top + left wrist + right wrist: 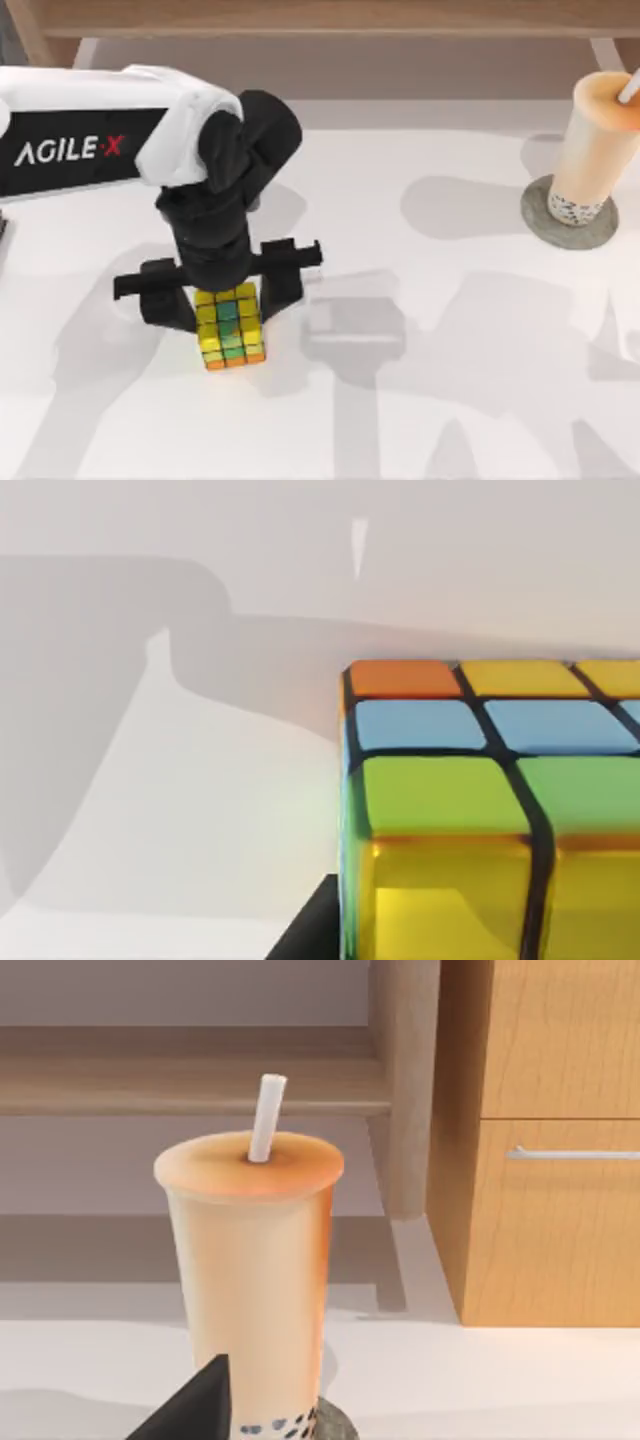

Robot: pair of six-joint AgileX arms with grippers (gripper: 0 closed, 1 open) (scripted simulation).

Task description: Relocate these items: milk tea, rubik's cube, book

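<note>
Overhead, the left gripper (232,290) straddles the rubik's cube (231,326) at table centre-left, jaws apart beside it. At two o'clock, the milk tea (596,140) stands on a grey disc (568,213); the right wrist view reveals its white straw (266,1116) and glossy plastic.

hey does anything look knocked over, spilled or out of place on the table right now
Nothing stands out. The milk tea stands upright on a grey round disc at the table's right, straw in place, no spill visible. The rubik's cube sits flat on the white table, with the left gripper straddling it.
</note>
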